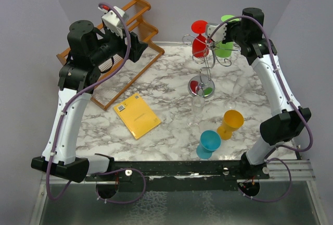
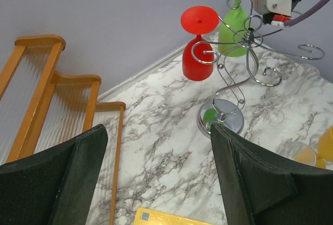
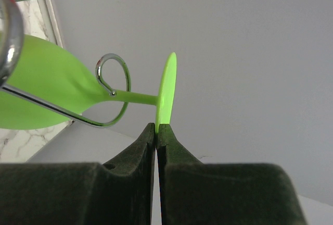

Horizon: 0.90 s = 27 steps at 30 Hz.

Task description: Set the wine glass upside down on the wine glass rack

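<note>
While right tool (image 3: 156, 127) pinches foot rim of lime-green plastic wine glass (image 3: 47, 87), we see glass hanging upside down, stem in scroll arm of silver wire wine glass rack (image 1: 201, 87). Remaining, we judge: release, retreat. Left tool (image 2: 158, 131) gapes wide, empty.

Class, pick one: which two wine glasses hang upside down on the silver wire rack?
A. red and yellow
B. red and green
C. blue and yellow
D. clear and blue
B: the red glass and the green glass hang bowl-down from the silver wire rack, the right hand pinching the green one's foot; the blue glass and the yellow glass stand on the table.
</note>
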Tool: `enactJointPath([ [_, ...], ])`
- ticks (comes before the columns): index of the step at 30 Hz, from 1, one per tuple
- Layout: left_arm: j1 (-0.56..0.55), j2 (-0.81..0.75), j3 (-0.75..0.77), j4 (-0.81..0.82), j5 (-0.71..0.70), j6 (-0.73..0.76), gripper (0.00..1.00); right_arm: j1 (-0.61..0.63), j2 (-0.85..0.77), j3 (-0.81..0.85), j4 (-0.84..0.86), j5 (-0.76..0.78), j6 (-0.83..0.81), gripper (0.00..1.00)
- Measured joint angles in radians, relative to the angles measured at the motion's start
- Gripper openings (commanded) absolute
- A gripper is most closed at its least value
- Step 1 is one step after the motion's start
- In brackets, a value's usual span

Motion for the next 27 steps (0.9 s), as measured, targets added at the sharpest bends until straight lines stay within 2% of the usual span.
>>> enactJointPath([
  [27, 0.0, 0.0, 0.0, 0.0, 0.0, 0.007, 0.83, 0.0, 0.023, 0.014, -0.011, -0.095, 0.065, 0.1],
])
